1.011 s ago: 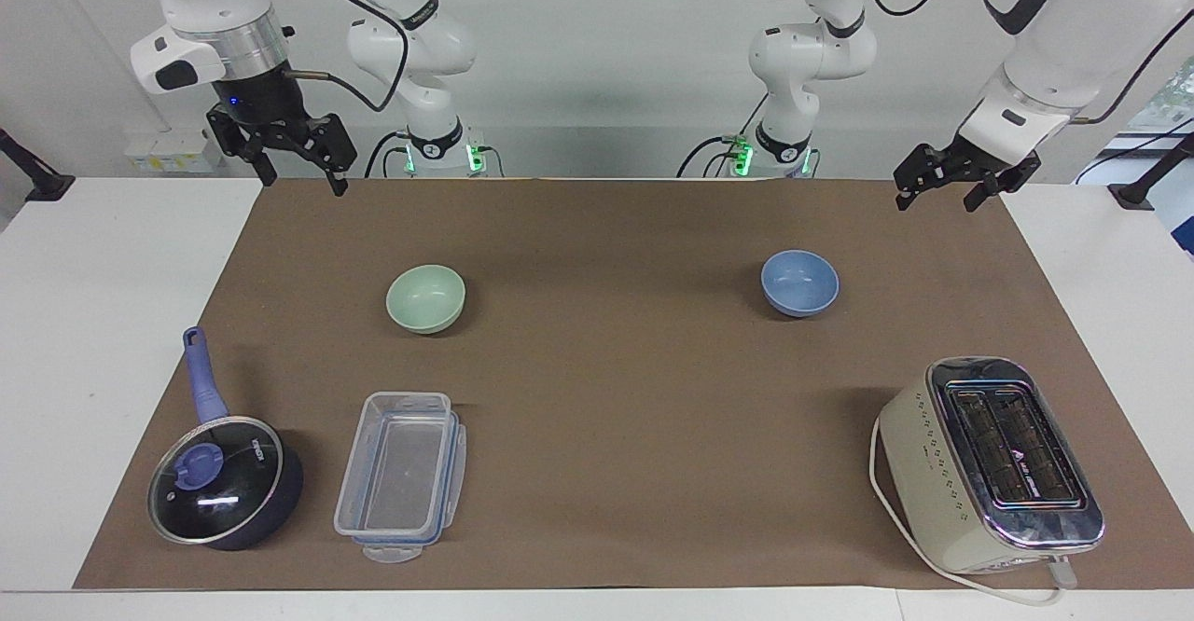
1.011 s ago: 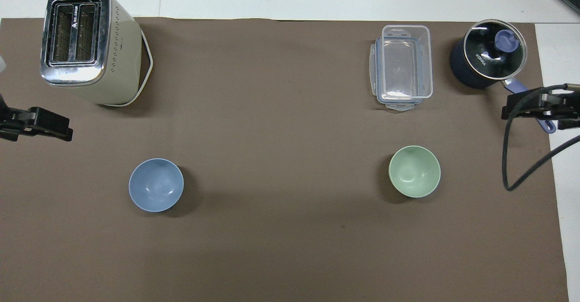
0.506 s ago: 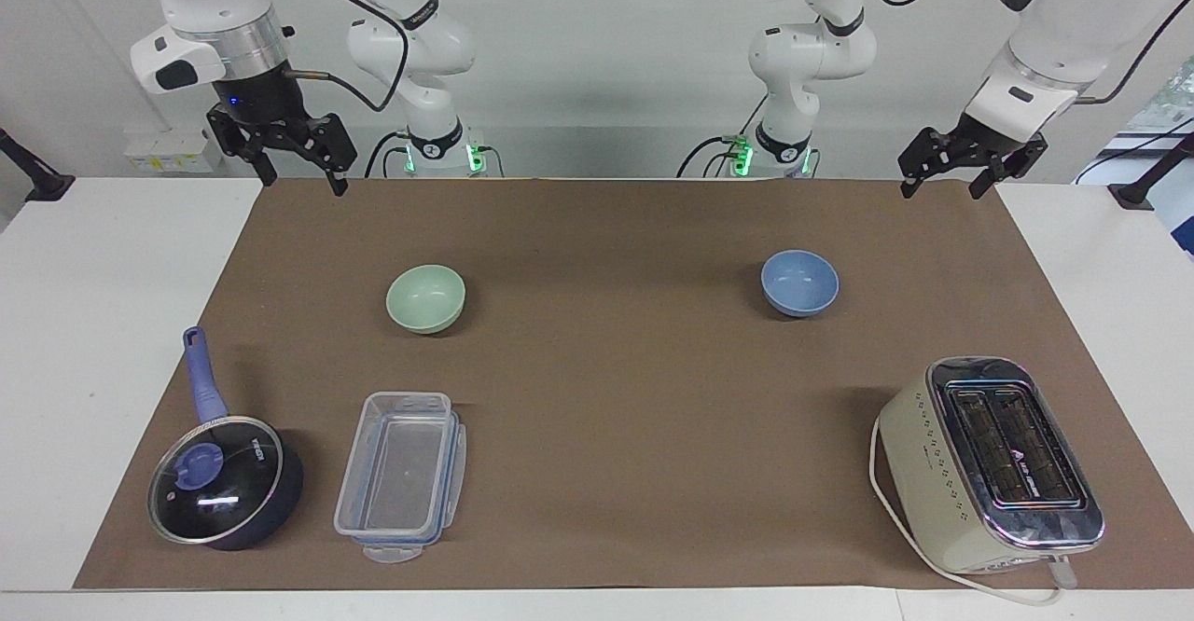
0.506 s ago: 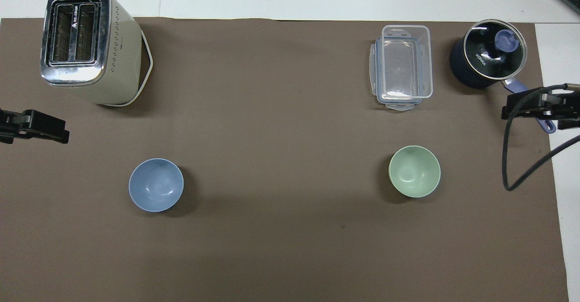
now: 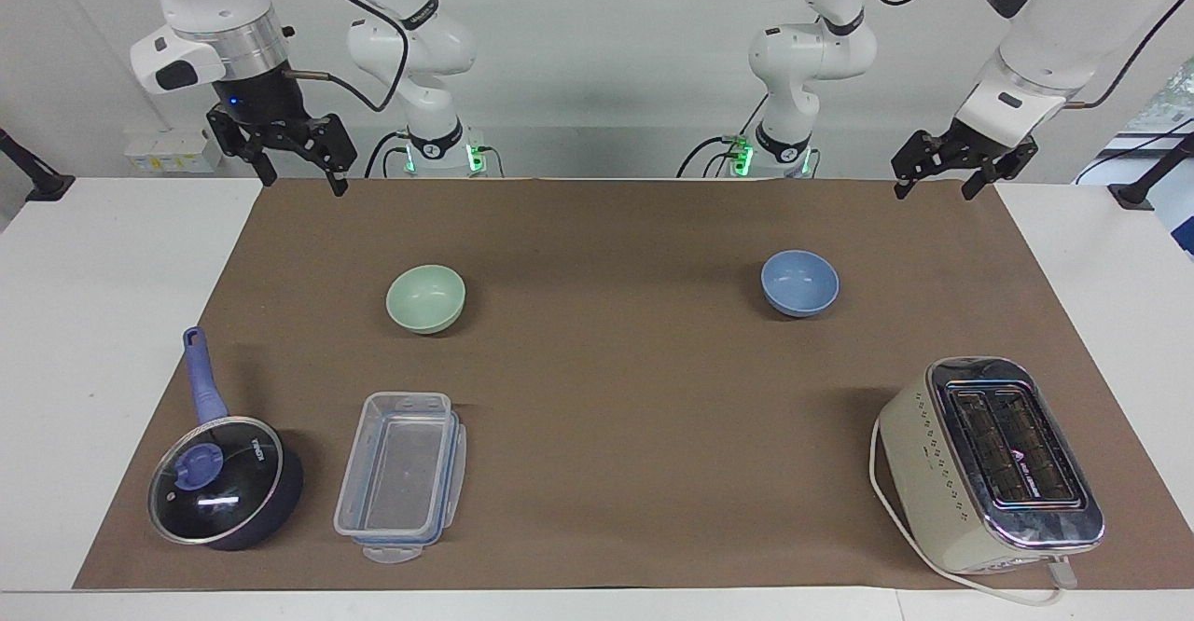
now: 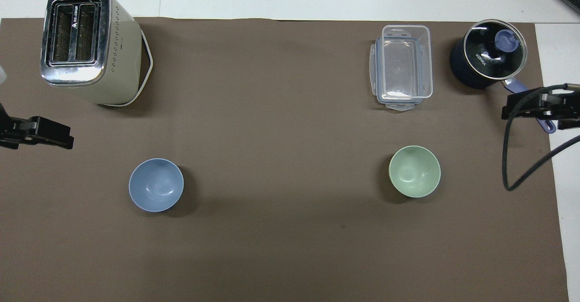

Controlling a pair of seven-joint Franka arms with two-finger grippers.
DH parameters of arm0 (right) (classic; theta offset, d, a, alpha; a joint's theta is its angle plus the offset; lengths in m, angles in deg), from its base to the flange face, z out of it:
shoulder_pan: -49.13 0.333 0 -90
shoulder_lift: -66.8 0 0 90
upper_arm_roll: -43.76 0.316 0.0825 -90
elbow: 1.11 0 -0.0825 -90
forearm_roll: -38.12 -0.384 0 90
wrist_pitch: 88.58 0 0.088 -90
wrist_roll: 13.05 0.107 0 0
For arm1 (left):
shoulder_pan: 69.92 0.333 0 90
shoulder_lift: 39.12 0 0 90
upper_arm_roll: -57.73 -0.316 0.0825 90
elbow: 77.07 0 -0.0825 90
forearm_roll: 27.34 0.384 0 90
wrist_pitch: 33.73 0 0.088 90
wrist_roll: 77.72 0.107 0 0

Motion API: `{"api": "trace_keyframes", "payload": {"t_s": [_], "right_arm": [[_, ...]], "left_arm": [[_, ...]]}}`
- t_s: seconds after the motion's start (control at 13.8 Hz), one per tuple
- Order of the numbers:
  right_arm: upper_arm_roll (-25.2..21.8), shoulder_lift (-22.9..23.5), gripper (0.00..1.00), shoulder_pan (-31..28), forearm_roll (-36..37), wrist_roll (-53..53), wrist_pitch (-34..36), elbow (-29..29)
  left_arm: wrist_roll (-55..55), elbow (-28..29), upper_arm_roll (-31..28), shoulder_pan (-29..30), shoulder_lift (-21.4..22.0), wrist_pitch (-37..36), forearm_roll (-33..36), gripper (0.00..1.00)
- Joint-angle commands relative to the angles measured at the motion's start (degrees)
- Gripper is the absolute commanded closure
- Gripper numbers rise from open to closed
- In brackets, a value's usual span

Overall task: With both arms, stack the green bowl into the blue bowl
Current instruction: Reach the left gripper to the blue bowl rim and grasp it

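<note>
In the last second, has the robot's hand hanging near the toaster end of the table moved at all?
Yes. The left hand has risen and drifted sideways very slightly, measured against the mat's corner. It is open and empty.

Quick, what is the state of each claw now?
Left claw: open, holding nothing.
Right claw: open, holding nothing.

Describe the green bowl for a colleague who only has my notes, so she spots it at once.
On the brown mat, toward the right arm's end, stands a clear plastic container beside a dark lidded saucepan. The green bowl sits nearer the robots than that container. It is pale mint, empty and upright; its twin, the blue bowl, is periwinkle.
</note>
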Motion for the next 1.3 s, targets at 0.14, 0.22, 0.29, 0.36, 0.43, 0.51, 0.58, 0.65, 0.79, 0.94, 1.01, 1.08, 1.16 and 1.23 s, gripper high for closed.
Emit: {"api": "trace_keyframes", "payload": {"t_s": [0.14,0.22,0.29,0.36,0.43,0.51,0.58,0.65,0.79,0.94,1.01,1.08,1.16,1.23], "right_arm": [[0.4,-0.3,0.0,-0.7,-0.7,0.8,0.5,0.2],[0.4,-0.3,0.0,-0.7,-0.7,0.8,0.5,0.2],[0.4,-0.3,0.0,-0.7,-0.7,0.8,0.5,0.2],[0.4,-0.3,0.0,-0.7,-0.7,0.8,0.5,0.2],[0.4,-0.3,0.0,-0.7,-0.7,0.8,0.5,0.2],[0.4,-0.3,0.0,-0.7,-0.7,0.8,0.5,0.2],[0.4,-0.3,0.0,-0.7,-0.7,0.8,0.5,0.2],[0.4,-0.3,0.0,-0.7,-0.7,0.8,0.5,0.2],[0.4,-0.3,0.0,-0.7,-0.7,0.8,0.5,0.2],[0.4,-0.3,0.0,-0.7,-0.7,0.8,0.5,0.2],[0.4,-0.3,0.0,-0.7,-0.7,0.8,0.5,0.2],[0.4,-0.3,0.0,-0.7,-0.7,0.8,0.5,0.2],[0.4,-0.3,0.0,-0.7,-0.7,0.8,0.5,0.2],[0.4,-0.3,0.0,-0.7,-0.7,0.8,0.5,0.2]], "left_arm": [[-2.5,7.4,-0.1,-1.5,3.0,6.0,0.6,0.0],[-3.8,9.2,-0.1,-2.2,3.2,7.9,0.6,0.0],[-4.5,11.2,-0.1,-2.6,3.6,9.4,0.6,0.0],[-4.6,13.8,-0.1,-3.4,4.1,11.6,0.5,0.0],[-5.8,16.4,-0.1,-3.7,5.0,14.0,0.5,0.0],[-7.1,19.5,0.0,-3.9,6.0,16.5,0.0,0.0],[-7.2,22.4,-0.1,-4.7,7.0,18.9,-0.1,0.0],[-7.2,24.9,-0.1,-4.9,8.0,20.8,-0.1,0.0],[-6.4,28.2,-0.1,-4.4,9.3,22.7,-0.1,0.0],[-5.6,31.7,-0.1,-4.1,9.7,26.3,-0.1,0.0],[-4.6,33.5,-0.3,-4.0,10.1,27.8,-0.1,0.0],[-4.1,34.9,-0.5,-3.8,10.1,29.4,-0.1,0.0],[-3.3,36.4,-0.5,-3.1,10.1,30.5,-0.1,0.0],[-2.3,37.6,-0.5,-2.2,10.4,30.8,-0.2,0.0]]}}
